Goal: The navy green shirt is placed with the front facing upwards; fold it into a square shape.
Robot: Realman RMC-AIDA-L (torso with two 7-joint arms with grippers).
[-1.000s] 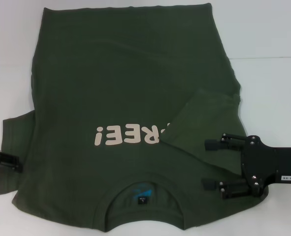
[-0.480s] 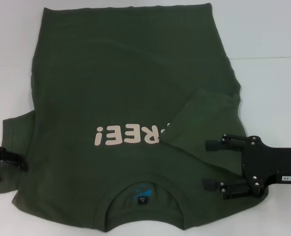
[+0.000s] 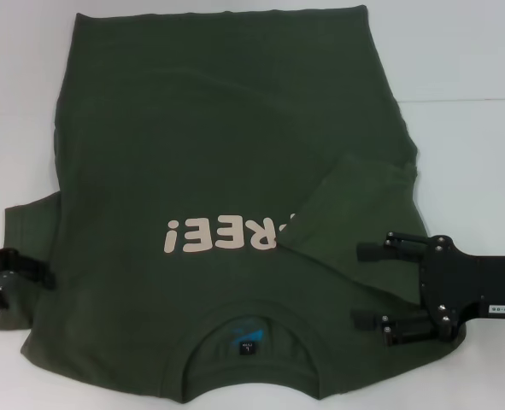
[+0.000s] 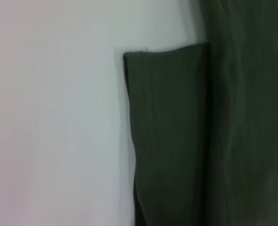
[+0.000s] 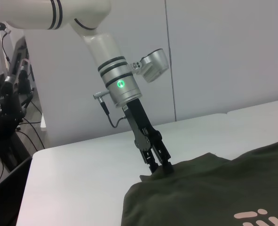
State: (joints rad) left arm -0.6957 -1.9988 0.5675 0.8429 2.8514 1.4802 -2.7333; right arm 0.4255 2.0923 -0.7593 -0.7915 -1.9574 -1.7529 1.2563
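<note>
Navy green shirt [image 3: 209, 171] lies flat across the white table [image 3: 466, 128], filling centre frame, collar at bottom – one sleeve folded inward at right. Left gripper [image 3: 8, 278] is open at sleeve edge at lower left; right gripper [image 3: 367, 286] hovers w/ fingers apart, lower right.

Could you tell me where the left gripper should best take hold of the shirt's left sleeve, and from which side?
Probably at the cuff hem of the left sleeve, coming in from the robot's left over the bare table. The sleeve lies flat and sticks out from the navy green shirt, so its free edge is reachable. The left gripper is already there.
</note>
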